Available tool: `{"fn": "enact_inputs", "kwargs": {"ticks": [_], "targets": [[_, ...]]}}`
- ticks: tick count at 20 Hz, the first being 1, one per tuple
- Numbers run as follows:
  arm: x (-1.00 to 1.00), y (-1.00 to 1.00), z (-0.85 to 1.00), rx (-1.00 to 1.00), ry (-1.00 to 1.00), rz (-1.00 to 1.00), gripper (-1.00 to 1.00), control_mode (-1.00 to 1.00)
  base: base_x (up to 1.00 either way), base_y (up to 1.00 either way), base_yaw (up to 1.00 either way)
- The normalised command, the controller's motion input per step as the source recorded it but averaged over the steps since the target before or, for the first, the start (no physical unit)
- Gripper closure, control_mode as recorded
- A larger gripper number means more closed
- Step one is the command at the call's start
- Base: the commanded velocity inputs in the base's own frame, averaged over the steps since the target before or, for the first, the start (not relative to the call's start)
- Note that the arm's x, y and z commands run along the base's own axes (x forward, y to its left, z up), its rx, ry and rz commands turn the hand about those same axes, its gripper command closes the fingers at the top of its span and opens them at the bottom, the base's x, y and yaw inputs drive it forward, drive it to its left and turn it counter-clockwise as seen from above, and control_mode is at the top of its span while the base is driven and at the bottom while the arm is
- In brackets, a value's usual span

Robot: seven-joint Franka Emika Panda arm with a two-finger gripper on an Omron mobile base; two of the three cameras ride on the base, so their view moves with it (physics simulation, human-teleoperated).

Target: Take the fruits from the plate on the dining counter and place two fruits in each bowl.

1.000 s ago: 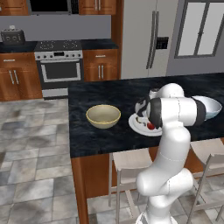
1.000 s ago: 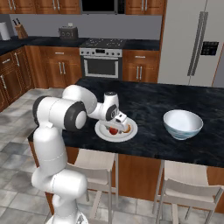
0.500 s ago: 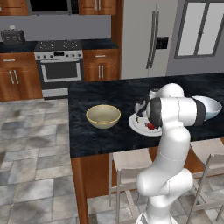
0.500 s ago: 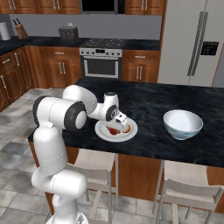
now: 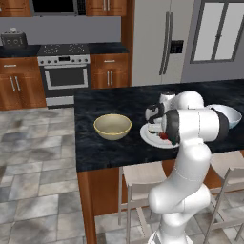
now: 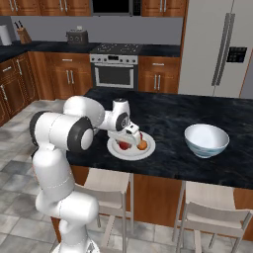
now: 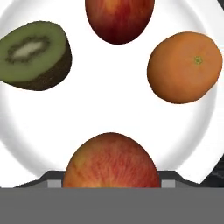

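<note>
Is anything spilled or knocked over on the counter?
No, nothing stands out. Three fruits, one apple, the orange and the cut kiwi, sit on the plate, the other apple is held just above it, and both bowls stand upright.

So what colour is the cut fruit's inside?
The cut fruit is green with a pale centre, clearest in the hand view.

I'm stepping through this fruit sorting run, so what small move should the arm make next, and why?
Probably lift the near red apple, already gripped, and carry it towards a bowl. That apple sits between the fingertips, low over the plate, and the other three fruits remain there; the tan bowl and white bowl look empty.
</note>
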Motion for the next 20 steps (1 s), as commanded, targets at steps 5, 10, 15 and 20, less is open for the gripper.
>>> {"fn": "enact_inputs", "kwargs": {"ticks": [5, 10, 15, 20], "targets": [[-0.01, 0.4, 0.78, 0.0, -0.02, 0.01, 1.0, -1.0, 0.0, 0.0, 0.0], [0.06, 0.5, 0.38, 0.02, -0.03, 0.12, 1.0, -1.0, 0.0, 0.0, 0.0], [0.12, 0.6, 0.15, 0.06, 0.05, 0.18, 1.0, -1.0, 0.0, 0.0, 0.0], [0.0, 0.53, 0.44, 0.03, 0.0, 0.11, 1.0, -1.0, 0.0, 0.0, 0.0]]}}
